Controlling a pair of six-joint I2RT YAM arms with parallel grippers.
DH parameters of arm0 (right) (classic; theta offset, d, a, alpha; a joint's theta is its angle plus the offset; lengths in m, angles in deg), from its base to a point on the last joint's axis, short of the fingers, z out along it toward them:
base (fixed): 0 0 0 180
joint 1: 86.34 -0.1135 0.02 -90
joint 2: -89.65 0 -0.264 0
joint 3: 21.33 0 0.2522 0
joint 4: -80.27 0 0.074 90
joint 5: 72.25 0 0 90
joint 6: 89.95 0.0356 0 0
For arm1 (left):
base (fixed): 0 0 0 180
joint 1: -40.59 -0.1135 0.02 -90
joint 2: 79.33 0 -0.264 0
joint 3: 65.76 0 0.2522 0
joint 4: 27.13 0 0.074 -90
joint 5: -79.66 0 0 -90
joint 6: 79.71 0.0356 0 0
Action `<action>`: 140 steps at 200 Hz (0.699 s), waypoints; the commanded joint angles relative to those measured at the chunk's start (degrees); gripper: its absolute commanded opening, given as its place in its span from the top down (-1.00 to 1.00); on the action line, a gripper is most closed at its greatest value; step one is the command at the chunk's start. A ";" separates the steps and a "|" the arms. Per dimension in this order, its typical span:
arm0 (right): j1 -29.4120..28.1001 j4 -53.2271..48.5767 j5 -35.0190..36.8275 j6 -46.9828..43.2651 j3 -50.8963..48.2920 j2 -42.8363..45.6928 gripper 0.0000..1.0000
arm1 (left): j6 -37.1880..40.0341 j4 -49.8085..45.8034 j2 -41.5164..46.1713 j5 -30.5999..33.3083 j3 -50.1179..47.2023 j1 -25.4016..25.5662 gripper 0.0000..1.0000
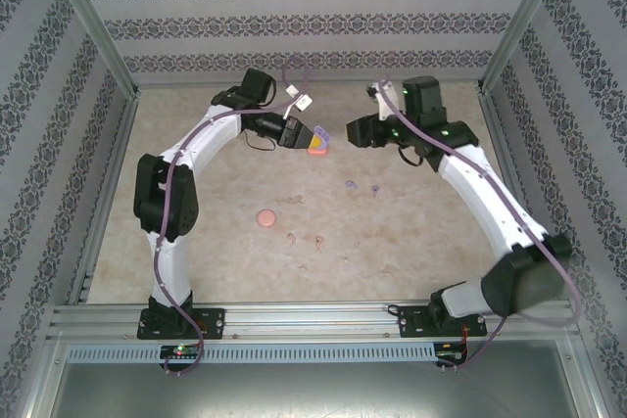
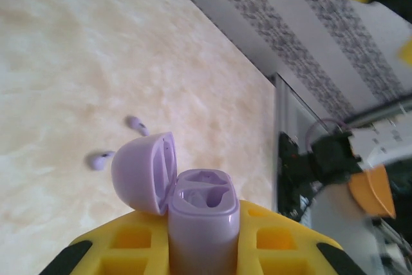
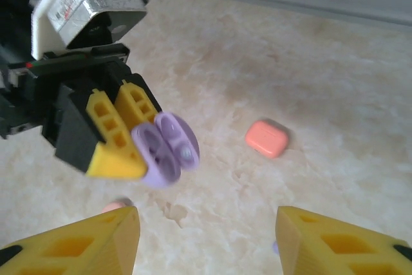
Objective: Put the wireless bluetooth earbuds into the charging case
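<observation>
My left gripper (image 1: 312, 137) is shut on the purple charging case (image 2: 203, 223) and holds it above the table at the back centre. The case's lid (image 2: 145, 172) is swung open and both sockets look empty. Two purple earbuds (image 2: 136, 125) (image 2: 100, 159) lie on the table beyond it, to the front right of the case (image 1: 350, 184) in the top view. My right gripper (image 3: 206, 243) stands open just to the right of the case (image 3: 164, 146), with nothing between its fingers. Two small reddish-pink earbuds (image 1: 292, 237) (image 1: 319, 242) lie nearer the front.
A shut coral case (image 1: 265, 216) (image 3: 266, 138) rests on the table left of centre. A pale pink item (image 3: 116, 207) lies below the held case, partly hidden by my right gripper's left finger. Patterned walls and metal posts (image 1: 93, 31) enclose the marble-look table (image 1: 411, 232).
</observation>
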 commanded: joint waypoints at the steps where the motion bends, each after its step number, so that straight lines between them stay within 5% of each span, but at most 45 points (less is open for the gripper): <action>1: 0.06 0.21 3.37 7.65 -4.35 1.72 -0.19 | -9.93 20.66 7.59 5.61 -5.38 -1.44 1.00; 67: -1.84 -2.30 8.97 10.80 -7.32 -9.54 -0.23 | -22.65 52.76 22.13 22.84 -24.68 -1.17 1.00; 140: -2.44 -0.93 10.20 16.17 0.39 -29.96 -0.25 | -22.22 58.25 30.49 40.14 -31.01 4.56 1.00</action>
